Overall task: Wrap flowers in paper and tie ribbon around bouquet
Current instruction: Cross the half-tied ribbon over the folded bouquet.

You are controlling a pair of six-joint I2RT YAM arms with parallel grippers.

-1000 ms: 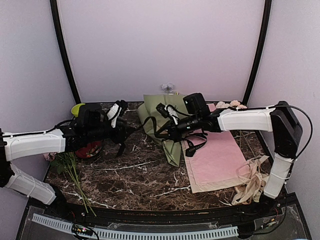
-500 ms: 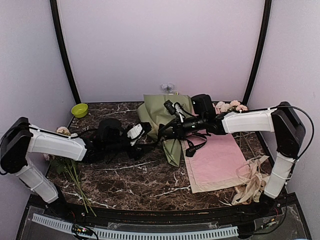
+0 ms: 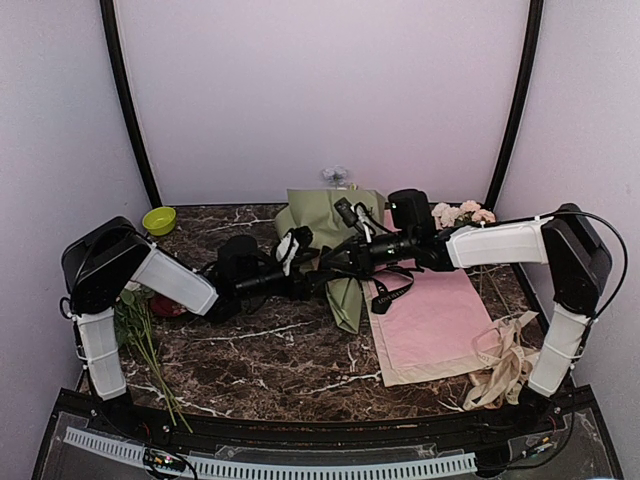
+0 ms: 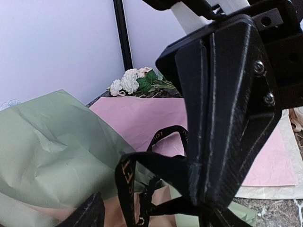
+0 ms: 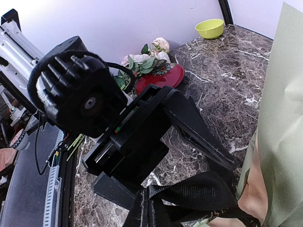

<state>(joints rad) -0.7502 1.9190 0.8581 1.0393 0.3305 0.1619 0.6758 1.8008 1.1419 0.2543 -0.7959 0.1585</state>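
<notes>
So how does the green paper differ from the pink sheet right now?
The green paper is sage and clearly creased; the pink sheet is pale pink and much smoother. The green paper is bunched and folded over itself, narrowing to a point at its near end, while the pink sheet lies spread flat as a rectangle. Both are matte sheets on the marble table.

Black ribbon (image 5: 199, 191) between left hand's (image 5: 182, 180) spread fingers (image 5: 199, 137), sage paper (image 5: 279, 118) at right
</notes>
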